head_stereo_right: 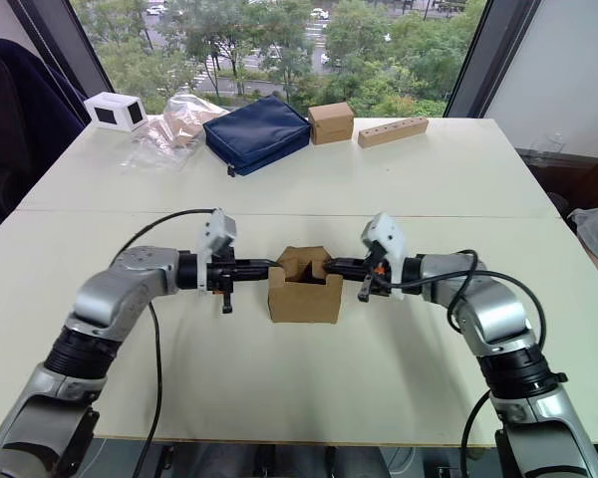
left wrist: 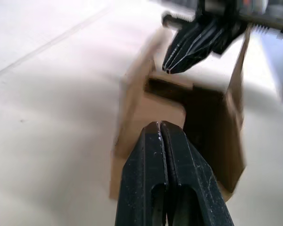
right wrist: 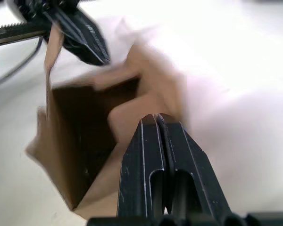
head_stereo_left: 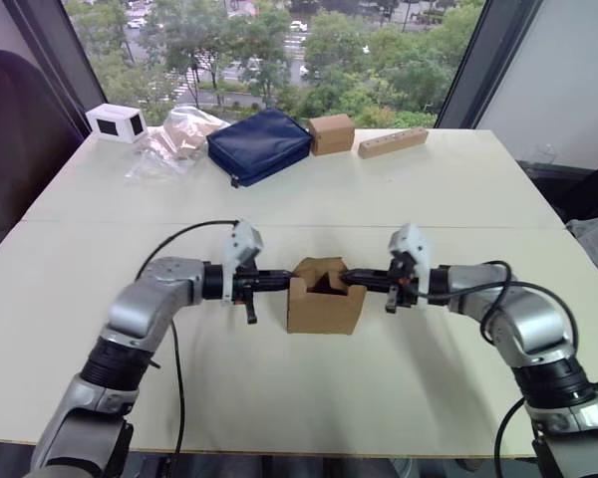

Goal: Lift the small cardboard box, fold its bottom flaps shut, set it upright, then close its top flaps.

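Plain brown corrugated small cardboard box upright mid-table, top open | left gripper and right gripper flank it, fingers pressed together, empty, equally near

Both head cameras sit high above the robot's arms, facing forward and down across the pale surface toward the windows. They stand side by side, so they take in the same spread from slightly offset spots: the cardboard box in the middle, with the far edge of the surface and the trees outside beyond it. Each wrist camera rides low on its arm, looking along its own black fingers, very close to the box. They face one another, and each catches the opposite arm's fingers past the box.
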You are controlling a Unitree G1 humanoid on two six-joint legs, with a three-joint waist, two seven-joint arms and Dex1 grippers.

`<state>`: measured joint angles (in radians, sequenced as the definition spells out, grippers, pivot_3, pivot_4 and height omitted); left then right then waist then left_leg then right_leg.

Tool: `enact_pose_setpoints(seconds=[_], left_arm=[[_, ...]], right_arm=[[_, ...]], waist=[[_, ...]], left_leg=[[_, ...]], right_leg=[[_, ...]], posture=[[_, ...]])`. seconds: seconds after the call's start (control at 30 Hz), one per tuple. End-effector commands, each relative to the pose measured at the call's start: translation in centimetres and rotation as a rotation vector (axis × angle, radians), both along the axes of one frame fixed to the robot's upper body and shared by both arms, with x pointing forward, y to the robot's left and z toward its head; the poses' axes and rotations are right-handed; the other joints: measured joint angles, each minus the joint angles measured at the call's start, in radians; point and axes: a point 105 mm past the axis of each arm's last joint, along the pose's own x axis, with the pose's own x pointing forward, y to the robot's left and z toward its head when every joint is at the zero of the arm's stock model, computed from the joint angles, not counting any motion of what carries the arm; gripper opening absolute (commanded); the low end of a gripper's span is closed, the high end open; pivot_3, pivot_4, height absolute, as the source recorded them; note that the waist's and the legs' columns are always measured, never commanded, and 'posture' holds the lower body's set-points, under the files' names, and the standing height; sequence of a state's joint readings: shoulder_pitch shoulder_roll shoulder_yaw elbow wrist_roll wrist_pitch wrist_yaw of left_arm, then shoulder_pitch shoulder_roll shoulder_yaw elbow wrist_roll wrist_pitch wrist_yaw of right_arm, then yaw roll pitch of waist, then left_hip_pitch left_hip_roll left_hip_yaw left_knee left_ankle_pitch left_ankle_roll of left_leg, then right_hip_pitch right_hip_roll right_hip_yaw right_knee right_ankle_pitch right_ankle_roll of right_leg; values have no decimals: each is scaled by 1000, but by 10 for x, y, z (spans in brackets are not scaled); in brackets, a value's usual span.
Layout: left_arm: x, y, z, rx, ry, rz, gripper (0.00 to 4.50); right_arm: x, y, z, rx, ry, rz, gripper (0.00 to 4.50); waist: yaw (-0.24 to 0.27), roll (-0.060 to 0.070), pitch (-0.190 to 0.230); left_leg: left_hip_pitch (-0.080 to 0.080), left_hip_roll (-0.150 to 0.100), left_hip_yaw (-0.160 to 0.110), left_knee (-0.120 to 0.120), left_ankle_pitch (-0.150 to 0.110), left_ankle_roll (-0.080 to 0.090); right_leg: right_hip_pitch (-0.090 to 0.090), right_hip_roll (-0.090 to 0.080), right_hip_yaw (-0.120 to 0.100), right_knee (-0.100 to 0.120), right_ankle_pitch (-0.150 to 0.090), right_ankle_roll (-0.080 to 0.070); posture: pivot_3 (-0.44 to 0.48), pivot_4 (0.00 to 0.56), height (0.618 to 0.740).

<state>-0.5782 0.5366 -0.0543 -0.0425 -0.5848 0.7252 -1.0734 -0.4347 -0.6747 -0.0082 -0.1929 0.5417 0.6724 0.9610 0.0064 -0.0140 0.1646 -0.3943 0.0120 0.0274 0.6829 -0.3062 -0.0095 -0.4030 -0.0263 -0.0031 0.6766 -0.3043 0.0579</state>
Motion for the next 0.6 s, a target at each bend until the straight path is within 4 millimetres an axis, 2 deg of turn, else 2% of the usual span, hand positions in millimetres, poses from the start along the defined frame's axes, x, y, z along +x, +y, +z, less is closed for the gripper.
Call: enact_pose_setpoints(seconds=[0.03, 0.13, 0.2, 0.33, 0.47, 0.6], left_arm=[[-1, 12, 38, -106, -10, -28, 13], [9, 19, 46, -129, -11, 8, 13], [28, 25, 28, -33, -29, 51, 13], [51, 24, -12, 99, 0, 36, 13], [64, 19, -32, 132, 37, 11, 13], [67, 9, -45, 147, 59, -26, 13]], right_arm=[[-10, -5, 42, 71, -104, 2, 0], [-14, -7, 53, 87, -122, -13, 0], [-29, -3, 59, 59, -128, 21, 0], [-61, 20, 47, -38, -95, 141, 0], [-77, 34, 33, -96, -79, 189, 0], [-83, 43, 23, -118, -73, 196, 0]], waist=[[-1, 0, 0], [-1, 0, 0], [-1, 0, 0], [4, 0, 0], [5, -1, 1], [5, -1, 1]], left_leg=[[0, 0, 0, 0, 0, 0], [1, 0, 0, 0, 0, 0], [1, 0, 0, 0, 0, 0], [1, 0, 0, 0, 0, 0], [-1, -1, 0, 0, 0, 0], [-5, -1, 0, 1, 0, 0]], right_leg=[[0, 0, 0, 0, 0, 0], [1, 0, 0, 0, 0, 0], [1, 0, 0, 0, 0, 0], [0, 1, 0, 0, 0, 0], [0, 1, 0, -2, 0, 0], [-3, 1, -1, -4, 0, 0]], posture=[[0, 150, 740], [0, 150, 740], [0, 150, 740], [0, 150, 740], [0, 150, 740], [0, 150, 740]])
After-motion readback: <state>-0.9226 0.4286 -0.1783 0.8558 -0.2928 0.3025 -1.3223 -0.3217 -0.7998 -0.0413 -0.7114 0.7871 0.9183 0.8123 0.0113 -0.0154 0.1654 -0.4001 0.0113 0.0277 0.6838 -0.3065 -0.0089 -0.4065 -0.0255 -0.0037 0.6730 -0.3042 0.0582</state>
